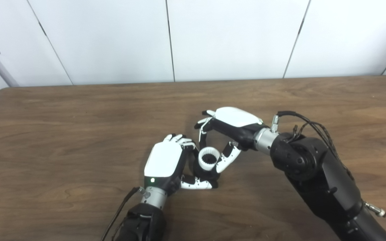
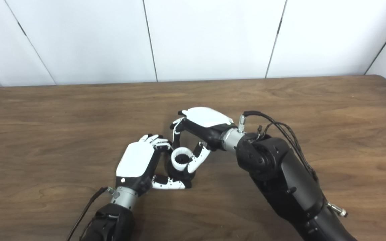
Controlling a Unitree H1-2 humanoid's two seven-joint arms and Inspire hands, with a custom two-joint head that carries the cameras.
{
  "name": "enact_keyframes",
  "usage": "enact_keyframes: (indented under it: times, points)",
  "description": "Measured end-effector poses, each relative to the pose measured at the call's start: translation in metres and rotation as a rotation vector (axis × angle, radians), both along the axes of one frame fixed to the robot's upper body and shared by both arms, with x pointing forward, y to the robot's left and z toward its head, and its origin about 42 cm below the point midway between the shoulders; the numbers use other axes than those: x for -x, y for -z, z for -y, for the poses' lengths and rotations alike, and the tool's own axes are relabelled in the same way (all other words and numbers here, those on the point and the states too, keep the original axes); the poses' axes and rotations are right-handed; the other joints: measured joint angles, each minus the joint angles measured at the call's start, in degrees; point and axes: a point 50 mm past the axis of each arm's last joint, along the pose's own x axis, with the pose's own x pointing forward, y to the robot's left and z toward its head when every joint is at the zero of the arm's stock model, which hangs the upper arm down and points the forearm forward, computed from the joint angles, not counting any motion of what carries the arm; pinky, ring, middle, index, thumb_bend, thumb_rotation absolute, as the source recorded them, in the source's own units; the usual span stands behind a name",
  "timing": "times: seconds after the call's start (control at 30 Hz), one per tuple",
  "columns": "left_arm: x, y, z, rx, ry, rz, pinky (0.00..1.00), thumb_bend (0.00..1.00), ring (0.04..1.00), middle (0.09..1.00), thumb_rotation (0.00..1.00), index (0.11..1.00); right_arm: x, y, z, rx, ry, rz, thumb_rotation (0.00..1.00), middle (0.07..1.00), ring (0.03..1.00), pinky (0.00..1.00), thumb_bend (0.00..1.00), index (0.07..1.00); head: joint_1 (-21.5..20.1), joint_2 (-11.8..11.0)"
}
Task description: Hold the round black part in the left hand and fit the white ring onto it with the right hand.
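The white ring [image 1: 208, 159], toothed on the inside, sits on top of the round black part [image 1: 202, 174], of which only a dark sliver shows below it. My left hand [image 1: 166, 162] is shut on the black part, fingers on its far side and thumb [image 1: 198, 184] in front. From the right comes my right hand [image 1: 228, 125], pinching the ring between thumb [image 1: 227, 158] and fingers [image 1: 202, 132]. The same group lies mid-table in the right eye view, ring [image 2: 181, 159] between left hand [image 2: 136, 164] and right hand [image 2: 203, 125].
The wooden table [image 1: 62, 134] runs to a white panelled wall [image 1: 213, 36] at the back. My right forearm [image 1: 317, 174] crosses the table's right front, with cables [image 1: 310, 125] looping above the wrist.
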Motion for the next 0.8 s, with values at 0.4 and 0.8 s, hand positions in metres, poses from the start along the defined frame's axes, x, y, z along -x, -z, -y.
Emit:
enact_keyframes:
  times: [0.4,0.8]
  points:
    - [-0.0002,-0.0002,0.0002,-0.001,0.001,0.001,0.93,0.52,0.869,0.766,0.05,0.485,0.0002,0.0001,-0.0008,-0.001,-0.001,0.0,0.13,0.877,1.0,0.98,0.52,0.484,0.4,0.0]
    - [-0.0008,-0.0007,0.0007,-0.002,0.003,0.001,0.92,0.52,0.87,0.769,0.05,0.486,-0.0009,0.0017,-0.0006,0.0,0.003,-0.003,0.13,0.881,1.0,0.97,0.52,0.485,0.4,0.1]
